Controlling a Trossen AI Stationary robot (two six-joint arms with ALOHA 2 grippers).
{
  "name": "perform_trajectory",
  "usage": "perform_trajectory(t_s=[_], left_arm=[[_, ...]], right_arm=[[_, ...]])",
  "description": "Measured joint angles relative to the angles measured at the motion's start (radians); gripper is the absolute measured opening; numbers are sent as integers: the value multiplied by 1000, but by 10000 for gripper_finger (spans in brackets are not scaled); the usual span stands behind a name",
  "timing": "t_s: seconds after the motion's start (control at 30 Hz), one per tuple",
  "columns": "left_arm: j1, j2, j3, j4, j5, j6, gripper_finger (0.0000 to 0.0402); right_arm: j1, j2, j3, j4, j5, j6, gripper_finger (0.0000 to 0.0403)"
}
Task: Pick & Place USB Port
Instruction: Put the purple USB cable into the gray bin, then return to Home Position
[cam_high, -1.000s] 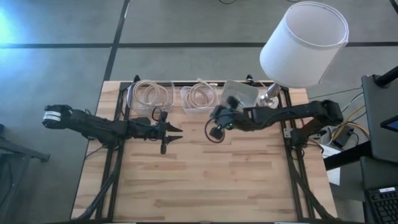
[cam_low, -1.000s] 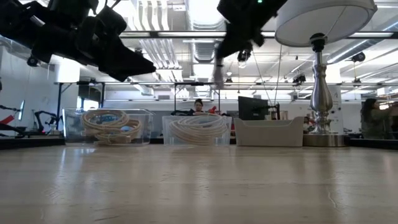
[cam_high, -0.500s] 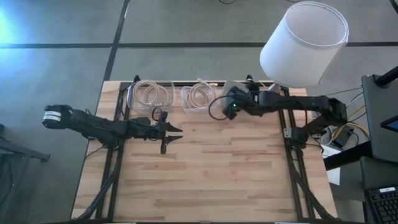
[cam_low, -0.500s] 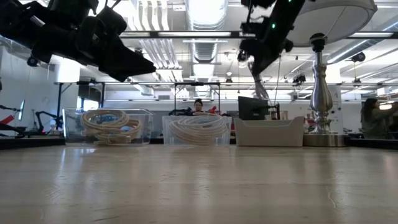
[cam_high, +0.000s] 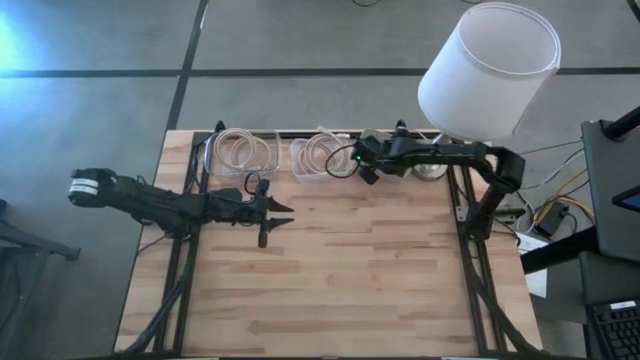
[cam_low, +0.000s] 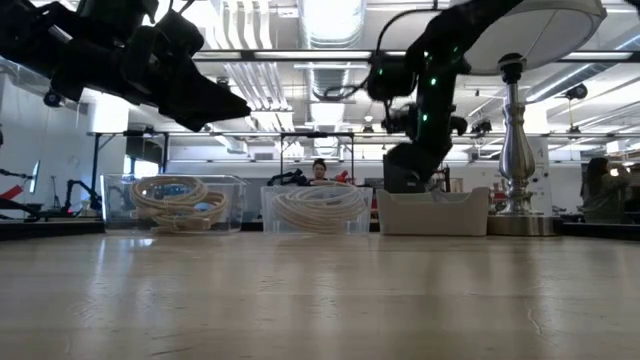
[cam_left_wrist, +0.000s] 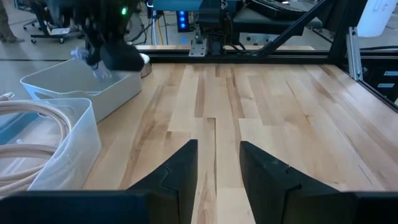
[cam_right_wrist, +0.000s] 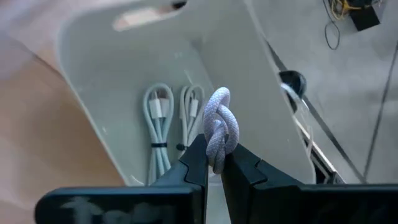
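Observation:
My right gripper (cam_right_wrist: 214, 163) is above the white bin (cam_right_wrist: 118, 81) at the table's far edge and is shut on a white braided cable bundle (cam_right_wrist: 217, 124). Two more bundled white cables (cam_right_wrist: 158, 118) lie on the bin's floor. From above, this gripper (cam_high: 362, 165) shows just right of the clear bins; in the low view its arm (cam_low: 420, 120) comes down to the bin (cam_low: 430, 212). My left gripper (cam_high: 275, 213) waits open in the air over the table's left half, its fingers (cam_left_wrist: 183, 168) apart over bare wood. My right gripper pinches the knotted cable bundle by its lower part (cam_right_wrist: 216, 152) between its two fingers. The fingers come from above, pointing down into the bin. The knot stands out past the fingertips, lifted clear of the bin's floor.
Two clear bins with coiled beige cords (cam_high: 240, 152) (cam_high: 320, 155) stand along the far edge, left of the white bin. A lamp with a big white shade (cam_high: 490, 70) and a metal base (cam_low: 515, 225) stands at the far right corner. The wooden table (cam_high: 340, 290) stretches toward the near edge.
My right gripper has carried the cable bundle from over the table's middle toward the far edge and has come down over the white bin, its arm swinging round to lie along the far edge. It has stayed shut on the cable.

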Motion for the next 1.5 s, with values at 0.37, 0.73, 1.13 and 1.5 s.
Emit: perform_trajectory(t_s=[0.37,0.73,1.13,1.5], left_arm=[[0,0,0,0,0,0,119],[0,0,0,0,0,0,117],[0,0,7,0,-20,0,117],[0,-89,14,-3,-26,12,116]], right_arm=[[-32,105,5,1,-2,-81,62],[-32,85,11,0,-47,-80,124],[20,-10,11,-1,-51,-76,166],[242,-200,11,0,-54,-76,134]])
